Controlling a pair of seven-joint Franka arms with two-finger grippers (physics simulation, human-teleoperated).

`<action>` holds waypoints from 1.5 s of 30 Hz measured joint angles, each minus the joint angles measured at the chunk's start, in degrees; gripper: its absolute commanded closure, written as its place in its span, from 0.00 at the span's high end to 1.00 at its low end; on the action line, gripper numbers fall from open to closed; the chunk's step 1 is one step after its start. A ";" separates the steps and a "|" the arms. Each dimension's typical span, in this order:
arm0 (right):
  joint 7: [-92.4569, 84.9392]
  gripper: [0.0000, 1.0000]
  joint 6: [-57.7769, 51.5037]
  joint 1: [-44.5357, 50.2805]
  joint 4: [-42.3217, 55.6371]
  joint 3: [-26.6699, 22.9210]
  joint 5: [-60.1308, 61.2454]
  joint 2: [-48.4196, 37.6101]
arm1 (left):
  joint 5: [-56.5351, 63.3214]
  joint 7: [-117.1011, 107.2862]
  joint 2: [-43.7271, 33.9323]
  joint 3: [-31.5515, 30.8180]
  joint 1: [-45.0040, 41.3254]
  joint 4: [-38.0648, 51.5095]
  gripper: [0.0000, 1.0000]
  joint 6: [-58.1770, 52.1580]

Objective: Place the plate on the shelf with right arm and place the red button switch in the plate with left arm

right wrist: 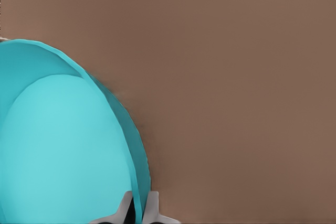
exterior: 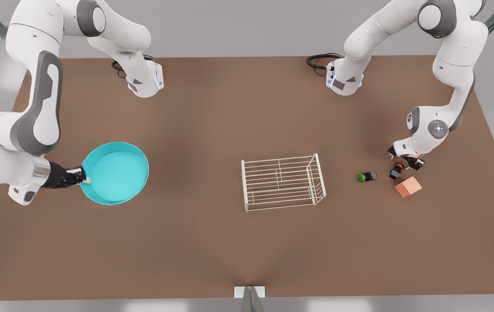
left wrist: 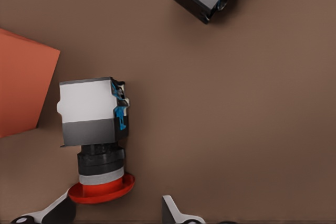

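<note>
Plate [exterior: 117,173] rim sits pinched in the right pincer [exterior: 83,175], well apart from the shelf [exterior: 282,182]. Left pincer [exterior: 403,164] hangs spread around the red button switch [exterior: 396,170] on the bench [exterior: 229,242].

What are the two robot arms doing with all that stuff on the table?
The right gripper is pinching the rim of the blue plate, on the front view's left. The left gripper is open around the red cap of the red button switch, which lies on its side on the table. The white wire shelf sits in the middle with nothing on it. A green button switch and an orange cube lie nearby.
</note>
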 measured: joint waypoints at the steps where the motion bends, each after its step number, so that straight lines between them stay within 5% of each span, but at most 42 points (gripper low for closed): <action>1: 1.37 0.25 -0.37 1.77 0.56 0.01 -0.32 -0.33 | 0.17 -0.06 0.04 0.07 -0.02 0.00 0.85 0.14; 11: 20.02 0.25 -3.40 17.43 6.13 0.36 -1.19 -0.59 | 0.41 -0.62 -0.91 0.08 -0.34 0.07 0.79 0.07; 19: 39.48 0.25 -3.09 21.04 10.54 8.23 -1.28 0.35 | -0.28 -1.19 -1.26 -0.05 -1.09 0.35 0.80 -0.53; 45: 89.99 0.22 21.37 44.27 15.10 5.39 -2.58 18.17 | -1.39 -3.89 -1.31 -0.70 -2.76 0.77 0.69 -2.22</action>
